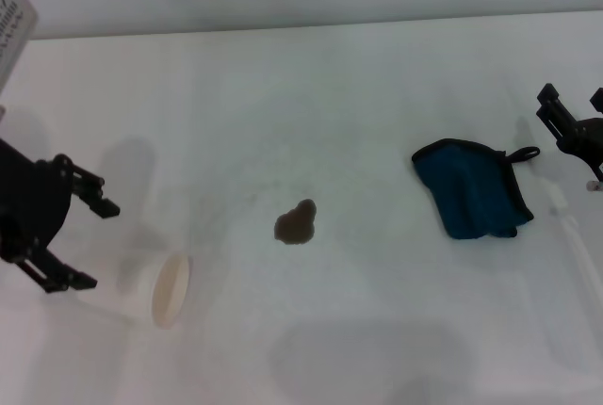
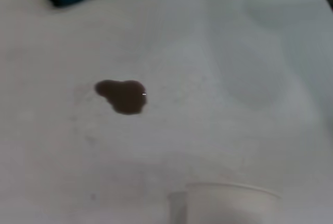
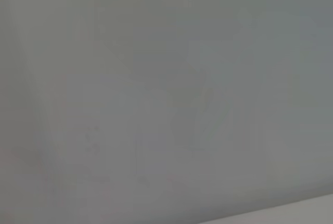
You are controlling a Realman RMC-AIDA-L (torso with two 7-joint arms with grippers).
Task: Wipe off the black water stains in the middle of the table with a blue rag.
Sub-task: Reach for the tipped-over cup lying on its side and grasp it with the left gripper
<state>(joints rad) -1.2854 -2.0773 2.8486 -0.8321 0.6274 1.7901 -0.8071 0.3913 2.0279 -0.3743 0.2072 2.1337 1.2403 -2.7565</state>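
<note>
Centrally, the black water stains (image 1: 296, 224) lay on the white surface (image 1: 283, 94), with the blue rag (image 1: 469, 188) well apart toward the right. A white cup (image 1: 162, 289) lay tipped, contents indiscernible. The left gripper (image 1: 83, 240) fingers stood released beside it; the right gripper (image 1: 573, 113) fingers were spread.

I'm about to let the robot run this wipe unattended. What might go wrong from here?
1. The white paper cup lies tipped near the open left gripper; a sweep could knock it away.
2. The dark brownish-black stain is liquid; a pass with the blue cloth rag may smear it across the white table.
3. The right gripper is beside the rag, not holding it.
</note>
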